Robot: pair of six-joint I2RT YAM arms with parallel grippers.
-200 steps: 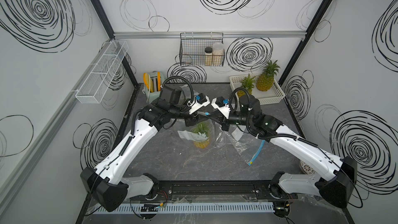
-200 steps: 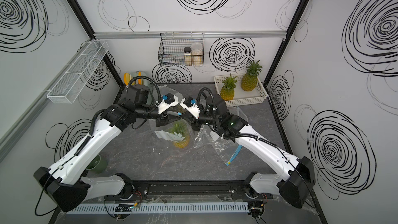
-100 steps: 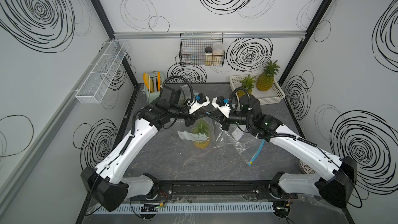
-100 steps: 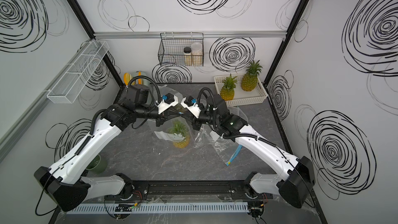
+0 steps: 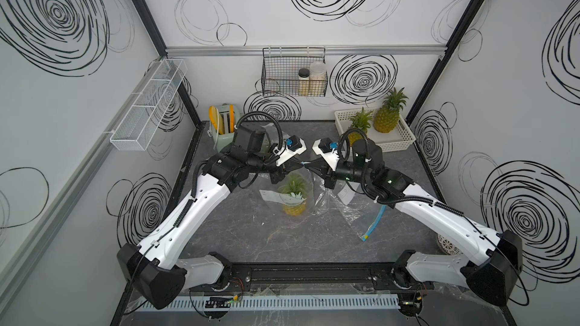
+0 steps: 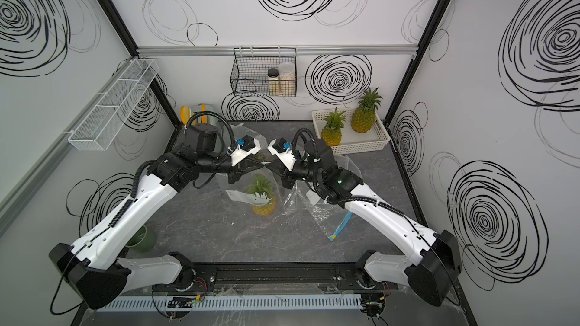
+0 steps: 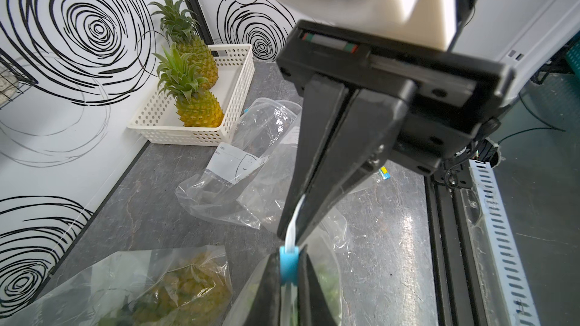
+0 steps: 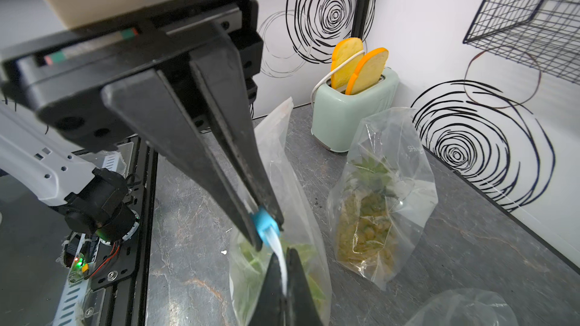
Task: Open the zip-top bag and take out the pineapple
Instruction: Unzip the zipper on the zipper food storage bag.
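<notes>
- The left hand [image 8: 268, 235] is clenched on the blue slider [image 7: 288, 265] of the zip-top bag [image 8: 298, 183], above the middle of the surface [image 5: 251, 230].
- The right hand [image 7: 292, 236] is clenched on the white zip strip [image 7: 298, 208] at the bag's top edge. It meets the left hand tip to tip, with the slider just beside its tips.
- The zip-top bag is clear plastic. Its top edge is held up between the 2 hands and its body hangs below them in both top views. Whether the zip is parted cannot be told.
- The pineapple [image 5: 294, 206] is inside the bag, upright with its crown up, directly below the 2 hands.
- A white basket [image 5: 398, 144] at the back right of the surface holds 2 bare pineapples [image 5: 387, 117], both upright.
- A second bagged pineapple [image 8: 376, 202] stands near a mint toaster [image 8: 348, 114], which has 2 slices [image 8: 370, 67] in its slots.
- Empty clear bags [image 7: 248, 152] lie crumpled on the surface between the basket and the right arm.
</notes>
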